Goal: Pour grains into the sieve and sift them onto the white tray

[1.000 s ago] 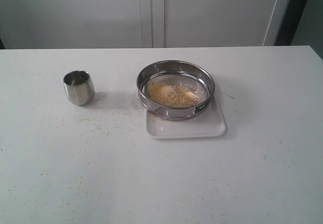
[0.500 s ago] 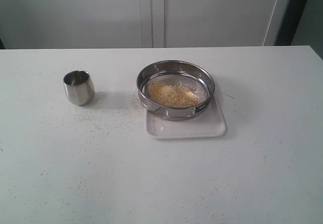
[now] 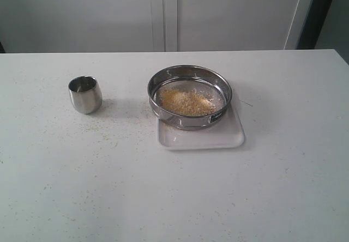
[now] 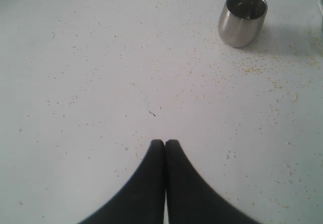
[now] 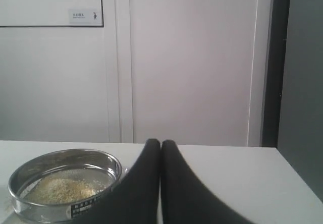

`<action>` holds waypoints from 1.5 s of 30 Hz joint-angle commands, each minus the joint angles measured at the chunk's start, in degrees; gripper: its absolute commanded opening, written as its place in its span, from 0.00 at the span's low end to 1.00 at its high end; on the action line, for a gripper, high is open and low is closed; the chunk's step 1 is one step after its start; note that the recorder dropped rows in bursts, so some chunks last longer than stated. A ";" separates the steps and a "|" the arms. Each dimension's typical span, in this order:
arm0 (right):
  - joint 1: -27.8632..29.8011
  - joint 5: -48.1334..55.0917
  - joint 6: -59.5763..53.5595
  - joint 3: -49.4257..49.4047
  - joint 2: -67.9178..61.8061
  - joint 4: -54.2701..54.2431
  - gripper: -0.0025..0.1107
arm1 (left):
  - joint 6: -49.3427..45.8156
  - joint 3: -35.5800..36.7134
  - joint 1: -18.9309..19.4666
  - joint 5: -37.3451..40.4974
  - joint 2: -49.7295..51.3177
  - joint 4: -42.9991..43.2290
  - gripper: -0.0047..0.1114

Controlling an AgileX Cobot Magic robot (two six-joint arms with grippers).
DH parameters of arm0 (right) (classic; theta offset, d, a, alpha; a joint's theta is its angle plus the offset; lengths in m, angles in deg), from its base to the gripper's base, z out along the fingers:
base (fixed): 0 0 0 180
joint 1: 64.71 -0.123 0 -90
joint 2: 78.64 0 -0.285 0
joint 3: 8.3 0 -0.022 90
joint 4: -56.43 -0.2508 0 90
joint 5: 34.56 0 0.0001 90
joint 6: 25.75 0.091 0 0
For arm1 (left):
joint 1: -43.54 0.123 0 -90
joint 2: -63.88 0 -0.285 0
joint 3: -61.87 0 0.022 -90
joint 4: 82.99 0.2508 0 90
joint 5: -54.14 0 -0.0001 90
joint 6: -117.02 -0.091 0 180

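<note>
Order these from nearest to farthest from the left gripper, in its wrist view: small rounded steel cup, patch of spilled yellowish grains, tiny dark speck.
From the left gripper:
1. Tiny dark speck, just ahead of the tips.
2. Patch of spilled yellowish grains, before the cup.
3. Small rounded steel cup, upright, farthest.

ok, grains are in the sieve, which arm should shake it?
Right, probably. Its wrist view shows the sieve near the shut right gripper; the left gripper, also shut, faces the cup. The sieve sits right of centre.
</note>
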 commanded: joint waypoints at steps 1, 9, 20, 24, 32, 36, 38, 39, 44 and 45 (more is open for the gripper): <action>0.62 -1.80 -0.10 -0.30 0.31 -0.05 0.02 | -0.17 0.19 0.01 0.32 -0.34 0.15 0.04; 0.62 -1.87 -1.20 -0.30 0.31 0.08 0.02 | -0.17 0.19 0.01 0.32 -0.34 0.15 0.04; 0.62 -6.21 -1.08 -0.30 0.31 -0.03 0.02 | -0.17 0.19 0.01 0.32 -0.34 0.15 0.04; 0.62 -4.91 -1.08 -0.30 0.31 -0.03 0.02 | -0.17 0.19 0.01 0.32 -0.34 0.15 0.04; 0.62 2.34 -1.31 8.83 -2.40 0.46 0.02 | -0.17 0.19 0.01 0.32 -0.34 0.15 0.04; 0.62 2.46 -1.31 14.64 -11.14 0.46 0.02 | -0.17 0.19 0.01 0.32 -0.34 0.15 0.04; 0.62 2.46 -1.31 17.74 -16.64 0.46 0.02 | -0.17 0.19 0.01 0.32 -0.34 0.15 0.04; 0.62 2.46 -1.31 19.18 -19.23 0.46 0.02 | -0.17 0.19 0.01 0.32 -0.34 0.15 0.04; 0.62 4.31 -1.31 24.79 -29.61 0.46 0.02 | -0.17 0.19 0.01 0.32 -0.34 0.15 0.04; 0.62 5.12 -1.31 25.87 -31.52 0.46 0.02 | -0.17 0.19 0.01 0.32 -0.34 0.15 0.04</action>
